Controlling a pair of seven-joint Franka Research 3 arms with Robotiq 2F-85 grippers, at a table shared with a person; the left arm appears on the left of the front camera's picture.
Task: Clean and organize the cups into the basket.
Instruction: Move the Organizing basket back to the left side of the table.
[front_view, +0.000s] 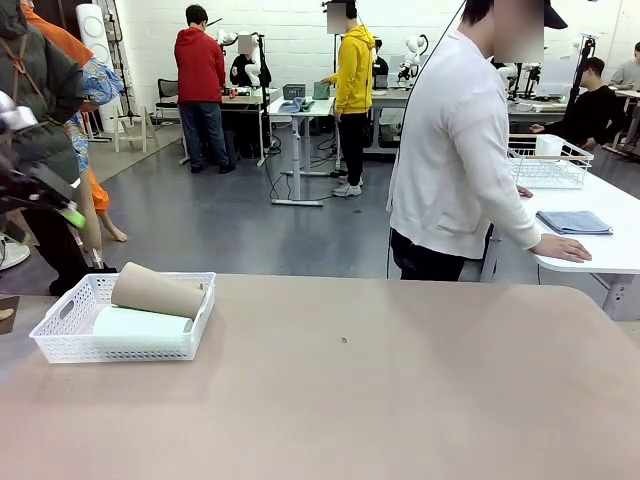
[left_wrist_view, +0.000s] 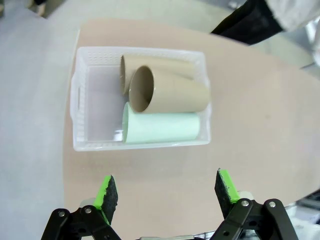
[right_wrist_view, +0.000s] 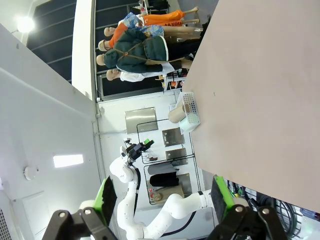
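Left wrist view: two tan cups (left_wrist_view: 165, 90), one mint, lying in white lattice basket (left_wrist_view: 80, 100).

Lighting is bright, even and diffuse in all three views. Shadows are soft: a faint one lies under the basket (front_view: 70, 345) at lower left of the front view. The table (front_view: 400, 400) shows no glare. A ceiling lamp (right_wrist_view: 25, 23) flares at upper left of the right wrist view. Both wrist views bow strongly toward their edges. Focus is adequate; distant background is slightly soft.
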